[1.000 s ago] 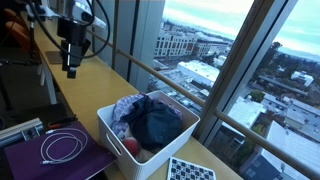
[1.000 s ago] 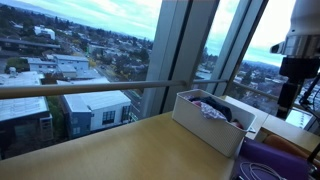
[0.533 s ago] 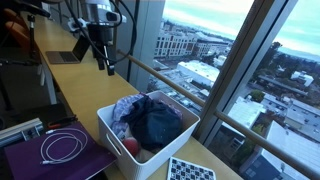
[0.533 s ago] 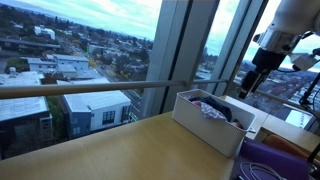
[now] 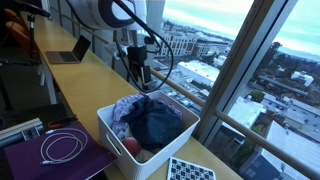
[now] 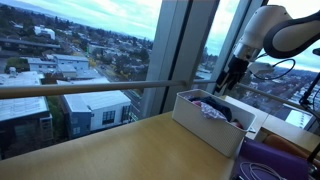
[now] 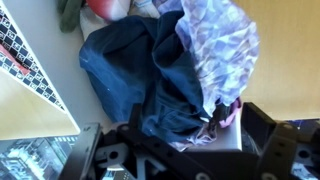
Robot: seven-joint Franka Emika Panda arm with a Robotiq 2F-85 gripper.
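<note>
Exterior views both show a long wooden tabletop (image 5: 85, 85) (image 6: 110, 150) running along a wall of tall windows, with a city outside. On it stands a white bin (image 5: 172, 148) (image 6: 205, 125), close to the window side and heaped with laundry. The biggest piece in the heap is a dark blue garment (image 5: 155, 125) (image 7: 130, 75), crumpled and filling most of the bin. A pale patterned cloth (image 5: 125, 108) (image 7: 225, 45) lies beside it and partly over it, toward the bin's far end. In an exterior view a purple mat (image 5: 30, 160) lies off the tabletop's edge, beside the bin, with a white cable (image 5: 62, 146) looped on top of it. A laptop (image 5: 75, 50) sits open well apart, farther down the tabletop. A black-and-white checkered board (image 5: 190, 170) (image 7: 20, 55) lies flat just beside the bin's near corner. A small red thing (image 5: 131, 147) (image 7: 105, 8) shows in the bin at the edge of the heap, next to the blue garment.

The end effector (image 5: 140, 78) (image 6: 225, 85) (image 7: 180, 135) hangs over the far end of the bin, pointing straight down, just above the laundry. It is released, its fingers (image 7: 270, 140) spread wide, and grasps nothing. In the wrist view the blue garment and the patterned cloth lie directly below, between the two fingers.
</note>
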